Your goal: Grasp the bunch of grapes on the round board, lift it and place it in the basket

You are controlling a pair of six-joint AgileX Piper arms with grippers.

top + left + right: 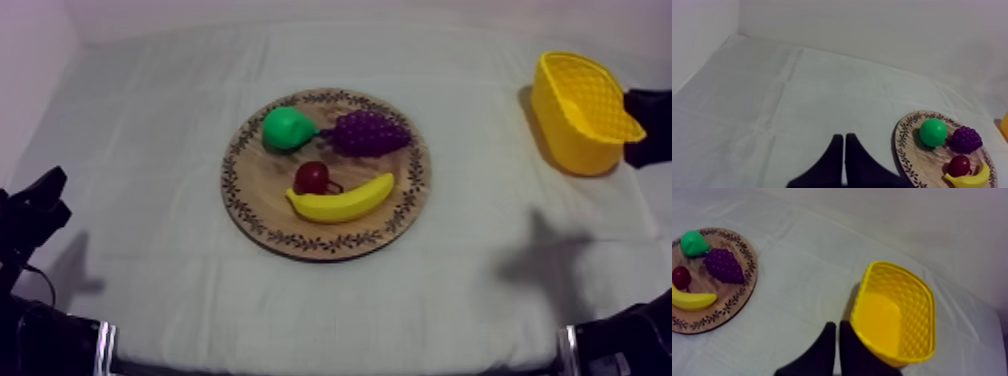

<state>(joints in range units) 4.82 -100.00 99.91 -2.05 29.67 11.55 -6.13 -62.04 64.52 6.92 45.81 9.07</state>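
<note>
The purple bunch of grapes (368, 132) lies on the far right part of the round wooden board (262, 215), beside a green pear (288, 128). The yellow basket (580, 110) stands at the far right of the table, with nothing in it in the right wrist view. My left gripper (843, 137) is shut on nothing over bare cloth, well left of the board (907, 150); it sits low at the left edge (40, 205) in the top view. My right gripper (837, 325) is shut on nothing, close to the basket (894, 313), with the grapes (724, 265) off to its side.
A small red fruit (312, 177) and a banana (342, 200) lie on the near half of the board. Part of a black arm (652, 125) shows at the right edge, by the basket. Open cloth lies between board and basket.
</note>
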